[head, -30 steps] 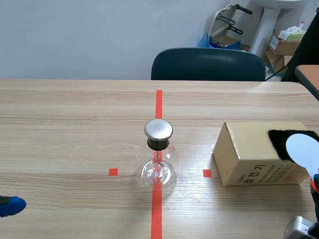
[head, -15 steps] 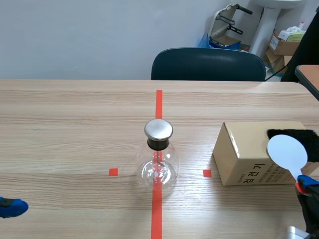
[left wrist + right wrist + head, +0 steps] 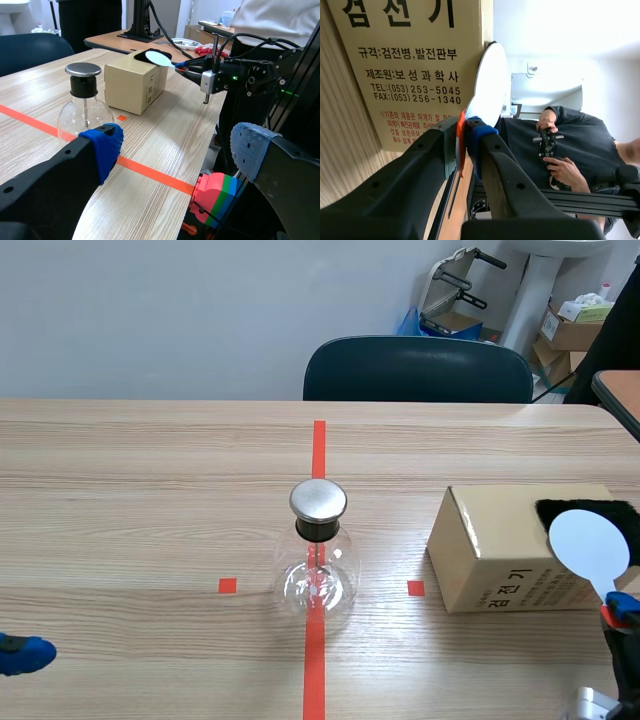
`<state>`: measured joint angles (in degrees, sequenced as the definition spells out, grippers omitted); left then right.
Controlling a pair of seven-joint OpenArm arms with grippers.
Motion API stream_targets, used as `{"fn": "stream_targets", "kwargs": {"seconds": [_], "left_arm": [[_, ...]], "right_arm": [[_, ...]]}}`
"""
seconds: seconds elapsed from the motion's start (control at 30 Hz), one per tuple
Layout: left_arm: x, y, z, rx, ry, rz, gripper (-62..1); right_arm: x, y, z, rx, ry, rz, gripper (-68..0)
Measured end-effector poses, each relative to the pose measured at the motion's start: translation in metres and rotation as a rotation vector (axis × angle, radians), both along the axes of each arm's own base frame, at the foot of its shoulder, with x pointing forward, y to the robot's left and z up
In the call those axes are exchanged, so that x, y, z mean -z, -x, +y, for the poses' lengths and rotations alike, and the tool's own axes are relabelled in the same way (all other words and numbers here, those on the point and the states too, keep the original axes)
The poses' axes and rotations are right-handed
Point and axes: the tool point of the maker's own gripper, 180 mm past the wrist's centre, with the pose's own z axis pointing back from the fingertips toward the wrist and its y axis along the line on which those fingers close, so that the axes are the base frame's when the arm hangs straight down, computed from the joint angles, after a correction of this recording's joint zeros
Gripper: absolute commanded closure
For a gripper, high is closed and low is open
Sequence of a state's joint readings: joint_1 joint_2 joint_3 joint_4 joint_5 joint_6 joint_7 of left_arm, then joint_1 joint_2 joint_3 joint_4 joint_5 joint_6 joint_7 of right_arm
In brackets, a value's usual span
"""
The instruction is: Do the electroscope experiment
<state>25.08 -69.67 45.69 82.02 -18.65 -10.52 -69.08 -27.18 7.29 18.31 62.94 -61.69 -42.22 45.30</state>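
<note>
Here's the electroscope (image 3: 318,550), a round glass flask with a black neck and a flat metal cap, standing upright in the middle of the tabletop (image 3: 150,470), right on the long red tape line (image 3: 319,445). Nothing is touching it.

Over toward the right edge sits the cardboard box (image 3: 500,550), printed side facing the near edge, with a black fuzzy piece (image 3: 585,510) lying on the right end of its top.

The right gripper (image 3: 622,612) comes up at the near right corner, and it's clamped. The right wrist view shows both fingers (image 3: 485,137) pinched tight on the thin red-orange handle (image 3: 461,142) of the white disc (image 3: 590,545). The disc stands up at the box's right end, overlapping the black fuzzy piece in the scene view. I can't tell whether the two are in contact. From the left wrist view the white disc sits tilted just above the box's top.

The left gripper (image 3: 22,652) is raised by the near left corner, well apart from the flask. Its fingers are spread wide with nothing between them, blue dotted pads (image 3: 102,147) facing each other, and the electroscope is ahead of it.

Beyond the far edge there's a dark chair (image 3: 418,368) pushed up to the tabletop. A person (image 3: 560,145) in dark clothes shows past the right gripper, both hands on a small device.
</note>
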Motion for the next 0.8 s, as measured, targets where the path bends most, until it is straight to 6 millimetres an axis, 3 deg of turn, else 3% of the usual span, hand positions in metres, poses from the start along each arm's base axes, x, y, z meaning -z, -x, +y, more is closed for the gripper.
{"fn": "stream_targets", "kwargs": {"seconds": [0.2,0.27,0.37,0.43,0.5,0.67,0.73,0.8], "left_arm": [[0.000,0.000,0.000,0.000,0.000,0.000,-46.9],[0.000,0.000,0.000,0.000,0.000,0.000,-46.9],[0.000,0.000,0.000,0.000,0.000,0.000,-46.9],[0.000,0.000,0.000,0.000,0.000,0.000,-46.9],[0.000,0.000,0.000,0.001,0.001,0.002,-46.9],[0.000,0.000,0.000,0.001,0.001,0.002,-46.9],[0.000,0.000,0.000,0.000,0.001,0.002,-46.9],[0.000,0.000,0.000,0.000,0.001,0.002,-46.9]], "right_arm": [[0.000,-0.002,-0.050,0.279,0.024,-0.003,-1.7],[0.000,-0.002,-0.042,0.236,0.018,-0.003,-1.7],[0.000,-0.001,-0.004,0.027,-0.001,-0.003,-1.7],[0.000,0.001,0.007,-0.036,-0.006,0.001,-1.7],[0.000,0.000,0.001,-0.002,-0.002,0.001,-1.7],[0.000,-0.002,-0.045,0.256,0.021,-0.002,-1.7],[0.000,-0.002,-0.045,0.248,0.022,-0.002,-1.7],[0.000,-0.002,-0.027,0.146,0.020,0.000,-1.7]]}}
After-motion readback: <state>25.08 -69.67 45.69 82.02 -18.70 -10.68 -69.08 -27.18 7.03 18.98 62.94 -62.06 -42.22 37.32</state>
